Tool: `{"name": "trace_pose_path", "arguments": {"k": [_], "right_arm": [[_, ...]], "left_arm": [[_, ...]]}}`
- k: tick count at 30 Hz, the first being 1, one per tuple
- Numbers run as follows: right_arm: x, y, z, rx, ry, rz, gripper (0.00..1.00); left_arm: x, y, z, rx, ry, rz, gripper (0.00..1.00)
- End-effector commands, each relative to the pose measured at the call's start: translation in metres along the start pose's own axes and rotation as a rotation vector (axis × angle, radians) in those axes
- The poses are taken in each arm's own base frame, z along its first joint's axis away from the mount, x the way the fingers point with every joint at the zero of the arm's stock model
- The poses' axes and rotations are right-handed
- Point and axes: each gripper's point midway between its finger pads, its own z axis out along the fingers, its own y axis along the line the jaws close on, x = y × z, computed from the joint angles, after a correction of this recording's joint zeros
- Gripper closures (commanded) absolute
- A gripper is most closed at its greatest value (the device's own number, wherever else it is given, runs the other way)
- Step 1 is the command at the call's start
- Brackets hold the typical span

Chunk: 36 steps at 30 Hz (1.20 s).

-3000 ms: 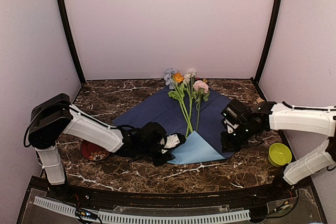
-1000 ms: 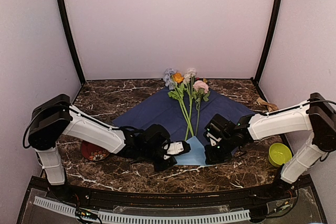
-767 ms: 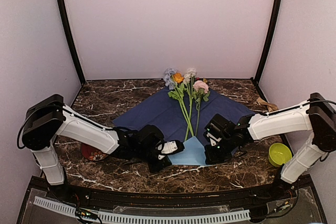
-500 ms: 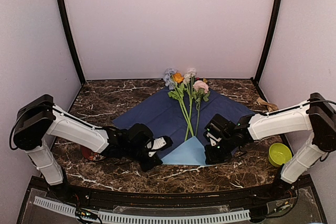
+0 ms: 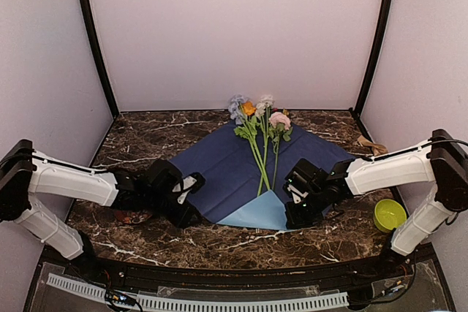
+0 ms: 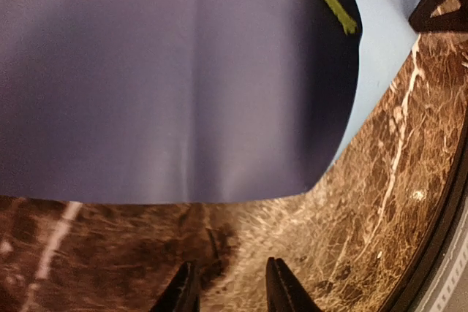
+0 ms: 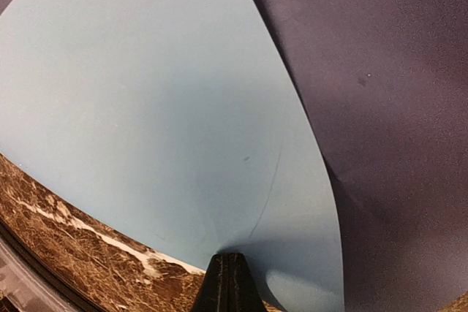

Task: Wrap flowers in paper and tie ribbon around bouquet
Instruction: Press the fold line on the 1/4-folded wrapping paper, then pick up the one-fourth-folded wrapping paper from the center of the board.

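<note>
Our left tool (image 5: 191, 196) hangs low over the brown marble-veined counter (image 5: 146, 133). Its two dark fingers (image 6: 281, 291) stand a little apart and we see only bare stone between them. Just ahead of it lies the paper (image 6: 183, 71), a thin smooth sheet with the navy face up and a soft straight edge. Our right tool (image 7: 227, 283) is pressed together into one black wedge and pinches the rim of the folded-over corner of the paper. Here the light blue face is turned up, and fine creases run toward the tip. Beyond both tools, on the navy sheet, lie the flowers (image 5: 259, 144). Their long green stems point toward the tools and their small white, orange, pink and pale blue heads are at the far end. The ribbon (image 5: 369, 144), a narrow tan strip, lies well apart behind the right tool.
</note>
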Motion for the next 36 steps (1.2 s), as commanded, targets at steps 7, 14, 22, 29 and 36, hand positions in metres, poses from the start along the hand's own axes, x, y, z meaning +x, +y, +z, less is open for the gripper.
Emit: {"name": "trace_pose_path", "arguments": {"k": [7,14,22,29,36], "right_arm": [[0.013,-0.016,0.001,0.086,0.066,-0.011,1.00],[-0.005,-0.006,-0.002,0.084,-0.002,-0.040,1.00],[-0.009,-0.011,0.007,0.099,-0.049,-0.029,1.00],[-0.018,-0.015,0.005,0.149,-0.121,-0.028,1.00],[-0.018,-0.011,0.006,0.153,-0.153,-0.030,1.00]], "left_arm": [[-0.026,0.008,-0.017,0.049,-0.093,-0.571,0.38],[-0.046,-0.001,-0.029,-0.005,-0.284,-0.726,0.33],[-0.041,-0.013,-0.026,-0.008,-0.387,-0.918,0.25],[-0.058,-0.048,-0.008,-0.040,-0.414,-0.888,0.20],[-0.048,-0.059,0.017,-0.015,-0.416,-0.995,0.17]]}}
